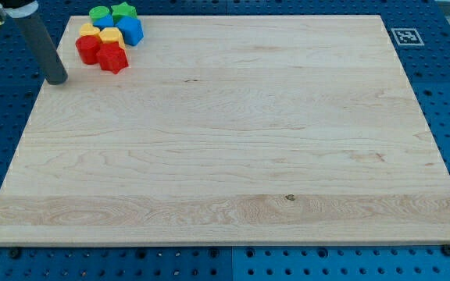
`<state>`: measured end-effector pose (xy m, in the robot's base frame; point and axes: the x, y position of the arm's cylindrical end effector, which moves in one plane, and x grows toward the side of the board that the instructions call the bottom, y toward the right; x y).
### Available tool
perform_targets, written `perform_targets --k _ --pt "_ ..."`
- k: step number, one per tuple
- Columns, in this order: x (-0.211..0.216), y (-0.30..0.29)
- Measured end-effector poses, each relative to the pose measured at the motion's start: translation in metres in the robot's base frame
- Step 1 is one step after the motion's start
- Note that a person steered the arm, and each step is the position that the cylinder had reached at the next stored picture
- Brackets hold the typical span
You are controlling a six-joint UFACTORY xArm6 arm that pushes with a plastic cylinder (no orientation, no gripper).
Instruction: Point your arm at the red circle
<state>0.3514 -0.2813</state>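
You will find the red circle point(87, 49) near the top left corner of the wooden board point(233, 156), at the left edge of a tight cluster of blocks. Take that circle as your landmark: the red star point(113, 58) touches it on the view's right and a little lower, a yellow block point(90, 30) sits just above it, and another yellow block point(110, 36) lies above and to its right. Further up from the circle are the green circle point(100, 14) and the green star point(123, 11), with a blue block point(131, 30) up and to the right of it. My tip point(56, 78) rests on the board just below and to the left of the circle, near it but apart. There is no claw on this arm, only the dark rod, and it holds nothing
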Motion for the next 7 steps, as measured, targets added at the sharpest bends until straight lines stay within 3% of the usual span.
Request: perform_targets --k 4,5,7 --pt "-0.078 0.003" --pt "-0.077 0.003" --pt "-0.078 0.06"
